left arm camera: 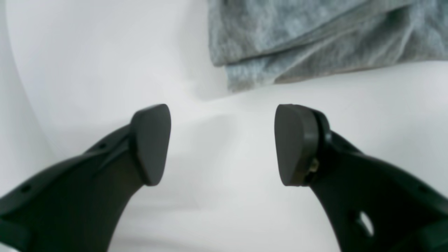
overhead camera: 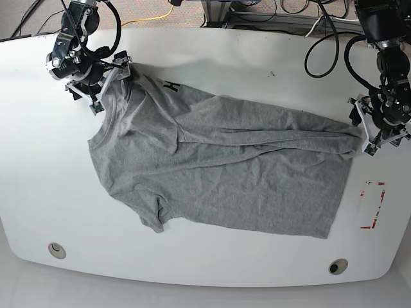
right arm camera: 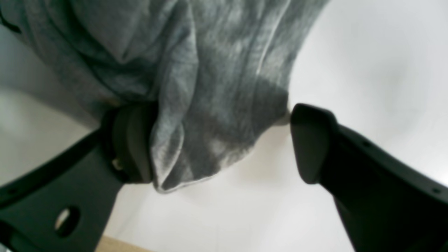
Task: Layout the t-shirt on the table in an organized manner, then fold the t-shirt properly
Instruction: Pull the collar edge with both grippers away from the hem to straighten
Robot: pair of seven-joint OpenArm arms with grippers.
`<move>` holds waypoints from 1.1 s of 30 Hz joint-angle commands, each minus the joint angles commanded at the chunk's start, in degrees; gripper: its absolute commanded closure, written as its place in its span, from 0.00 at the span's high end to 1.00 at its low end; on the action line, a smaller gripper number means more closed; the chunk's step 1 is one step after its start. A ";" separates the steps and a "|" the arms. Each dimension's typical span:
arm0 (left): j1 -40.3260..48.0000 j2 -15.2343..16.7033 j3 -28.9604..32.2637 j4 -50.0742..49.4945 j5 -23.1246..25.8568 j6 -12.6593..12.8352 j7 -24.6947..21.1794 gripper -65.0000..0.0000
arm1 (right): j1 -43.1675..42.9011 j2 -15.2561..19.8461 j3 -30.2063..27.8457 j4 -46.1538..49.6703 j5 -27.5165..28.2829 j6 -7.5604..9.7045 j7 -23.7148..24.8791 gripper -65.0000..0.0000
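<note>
Heather-grey t-shirt (overhead camera: 225,173) spread across the middle of the white counter (overhead camera: 38,186), lying roughly flat but creased, with a long fold ridge running from the centre toward 3 o'clock. Black lettering (overhead camera: 171,86) partly showing near the collar, toward 11 o'clock. One sleeve pointing down toward 7 o'clock, hem end reaching toward 4 o'clock.

Right gripper (overhead camera: 101,82) at 10 o'clock of the base view, at the shirt's shoulder corner. In the right wrist view, jaws of the right gripper (right arm camera: 220,143) spread wide, with a bunched fold of the t-shirt (right arm camera: 210,87) hanging between them; cloth touching one pad, the other pad just beside the fabric edge. Not pinching.

Left gripper (overhead camera: 379,125) at 3 o'clock of the base view, just beside the far end of the fold ridge. In the left wrist view, jaws of the left gripper (left arm camera: 222,143) spread, nothing between them but bare counter (left arm camera: 87,52); layered edge of the t-shirt (left arm camera: 315,38) lying near, toward 1 o'clock, apart from both pads.

Red tape rectangle (overhead camera: 372,205) on the counter at 4 o'clock, just beside the hem. Two small round holes (overhead camera: 56,249) near the front edge, at 7 and 5 o'clock.
</note>
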State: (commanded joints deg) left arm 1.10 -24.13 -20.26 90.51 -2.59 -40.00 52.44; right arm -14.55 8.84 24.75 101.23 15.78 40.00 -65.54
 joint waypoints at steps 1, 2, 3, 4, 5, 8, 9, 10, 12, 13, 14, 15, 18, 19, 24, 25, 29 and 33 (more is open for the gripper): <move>0.00 0.00 0.00 0.00 0.00 0.00 0.00 0.67 | 0.00 0.00 0.00 -0.35 0.00 0.00 0.18 0.56; 0.00 0.00 0.00 0.00 0.09 0.00 0.00 0.67 | 0.00 0.00 0.00 -0.62 0.00 0.00 0.26 0.46; 0.00 0.00 0.00 0.00 0.09 0.00 0.00 0.67 | 0.00 0.09 0.09 -0.70 0.00 0.00 0.26 0.38; 0.00 0.00 0.00 0.00 0.09 0.00 0.00 0.67 | 0.00 0.09 0.09 -0.62 -0.09 0.00 0.26 0.30; 0.00 0.00 0.00 0.00 0.09 0.00 0.00 0.67 | 0.00 0.09 0.09 -0.53 -0.09 0.00 0.26 0.23; 0.00 0.00 0.00 0.00 0.09 0.00 0.00 0.67 | 0.00 0.09 0.09 -0.44 -0.18 0.00 0.26 0.10; 0.00 0.00 0.00 0.00 0.09 0.00 0.00 0.67 | 0.09 0.18 0.09 -0.44 -0.18 0.00 0.26 0.10; 0.00 0.00 0.00 0.00 0.09 0.00 0.00 0.67 | 0.09 0.18 0.09 -0.44 -0.18 0.00 0.26 0.10; -0.09 0.09 0.00 0.00 0.09 0.00 -0.09 0.67 | 0.09 0.44 0.09 -0.35 -0.09 0.00 0.26 0.13; -0.26 0.18 0.00 0.00 0.00 0.00 -0.09 0.67 | 0.18 0.97 -0.09 -0.35 -0.09 0.00 0.26 0.13; -0.79 0.26 0.00 0.00 0.00 0.00 -0.09 0.67 | 0.44 1.32 -0.09 -0.35 0.00 0.00 0.26 0.13; -1.58 0.79 -0.09 0.00 0.00 0.00 -0.09 0.67 | 0.79 1.58 -0.09 -0.35 0.00 0.00 0.26 0.13; -3.16 2.29 -0.35 -0.09 0.09 0.00 -0.09 0.67 | 1.05 1.85 -0.09 -0.53 0.00 0.00 0.26 0.13; -3.43 2.64 -0.35 -0.18 0.09 0.00 -0.09 0.67 | 1.14 1.85 -0.09 -0.53 0.00 0.00 0.26 0.13; -4.75 2.90 0.00 -2.90 0.09 0.00 -0.09 0.67 | 1.14 2.90 -0.09 -0.35 0.00 0.00 0.26 0.13; -5.71 2.90 0.00 -3.69 0.09 0.00 -0.09 0.67 | 1.23 3.08 -0.09 -0.35 0.00 0.00 0.26 0.13; -7.12 3.87 -0.09 -6.77 0.09 0.00 -0.09 0.67 | 1.23 3.08 0.00 -0.35 0.00 0.00 0.26 0.13; -7.56 3.87 -0.09 -9.67 0.09 0.00 -0.09 0.67 | 1.23 3.16 0.09 -0.26 0.00 0.00 0.26 0.13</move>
State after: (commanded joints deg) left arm -6.46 -20.26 -20.35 80.84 -2.51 -40.00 52.35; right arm -13.32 12.00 24.84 100.97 15.78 40.00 -65.27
